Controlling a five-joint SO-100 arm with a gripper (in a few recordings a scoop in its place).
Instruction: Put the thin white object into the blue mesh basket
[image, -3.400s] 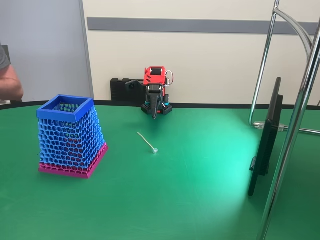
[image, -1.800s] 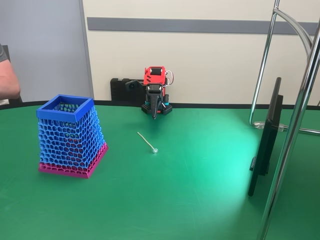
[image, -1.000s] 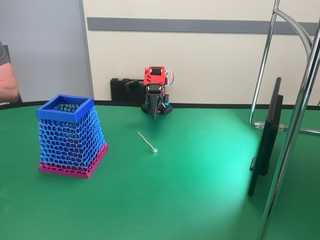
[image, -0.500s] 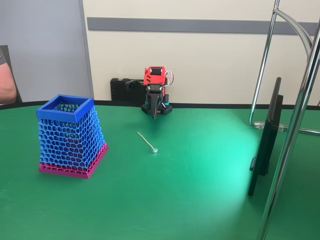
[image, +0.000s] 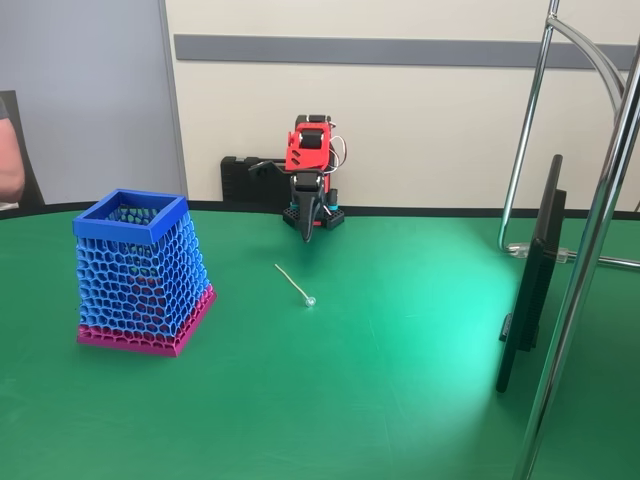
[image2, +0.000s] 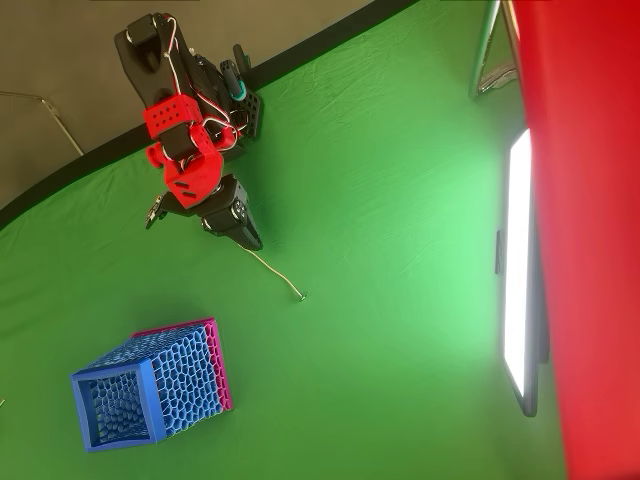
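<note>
The thin white object (image: 293, 284) lies flat on the green table, its small shiny bead toward the camera in the fixed view; in the overhead view the stick (image2: 277, 276) runs diagonally with the bead at its lower right. The blue mesh basket (image: 140, 270) with a pink base band stands upright at the left, apart from the stick; from above the basket (image2: 150, 385) sits at the lower left. My gripper (image: 307, 234) points down near the arm's base at the back, fingers together and empty. In the overhead view the gripper (image2: 252, 241) tip hangs just beyond the stick's upper end.
A dark flat screen (image: 532, 275) stands on edge at the right, beside chrome stand tubes (image: 590, 230). A person's arm (image: 8, 165) shows at the left edge. The table's black back edge (image: 420, 212) runs behind the arm's base.
The arm's red upper part has risen slightly and the gripper has shifted a little. The person's arm at the left has drawn back toward the edge. Stick and basket have not moved.
</note>
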